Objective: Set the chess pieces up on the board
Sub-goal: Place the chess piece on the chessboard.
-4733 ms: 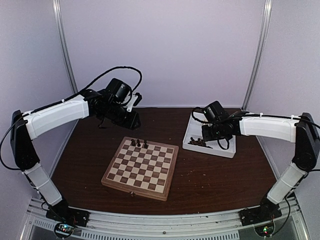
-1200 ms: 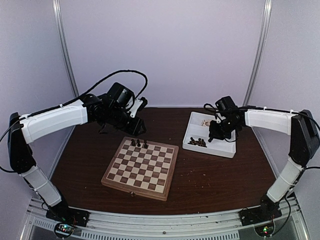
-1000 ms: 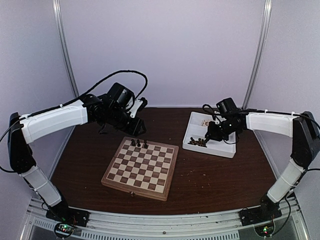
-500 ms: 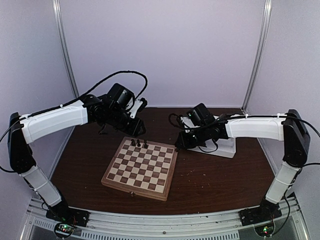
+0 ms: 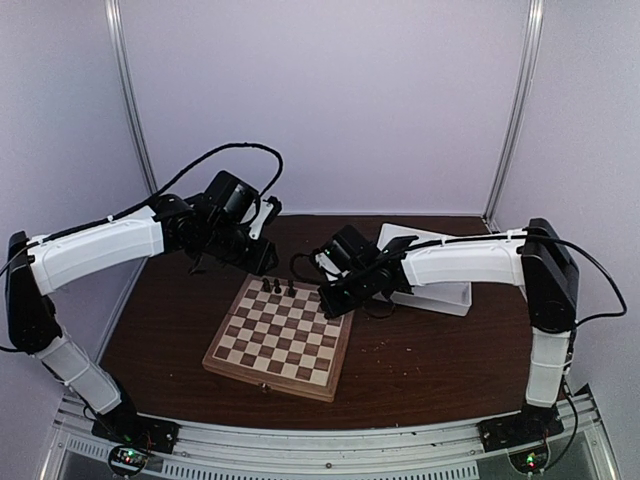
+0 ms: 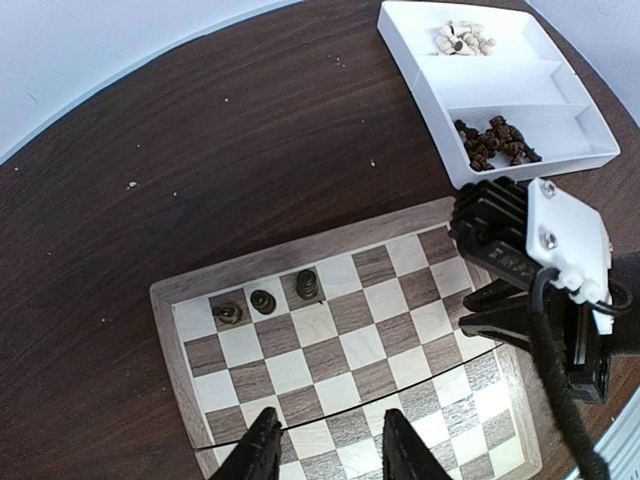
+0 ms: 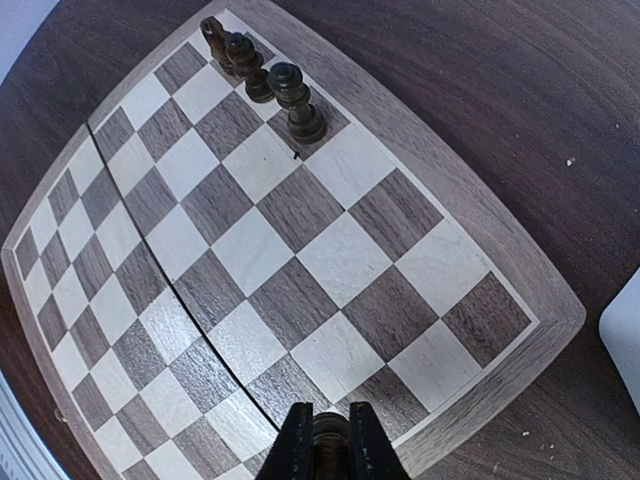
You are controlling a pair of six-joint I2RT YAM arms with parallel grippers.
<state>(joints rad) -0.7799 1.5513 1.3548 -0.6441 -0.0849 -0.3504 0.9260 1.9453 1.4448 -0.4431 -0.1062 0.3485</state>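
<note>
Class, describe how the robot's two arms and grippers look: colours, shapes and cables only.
The left arm and right arm have white shells on long links, with black joints and black looping cables. The left gripper and right gripper have slim black fingers; a white screwed plate caps the right wrist.

Bright even light, soft shadows, wrist views warped at edges

The board [image 7: 250, 250] is checked in tan and dark brown squares with a plain brown border, and the table [image 5: 420, 350] under it is dark brown wood. The three pieces [image 6: 263, 299] on it are dark brown, as is the piece [image 7: 330, 432] in the black right gripper [image 7: 330, 412]. The tray [image 6: 510, 85] is white (pale cream pieces [image 6: 462, 38] in one compartment, dark brown ones [image 6: 495, 143] in another).
</note>
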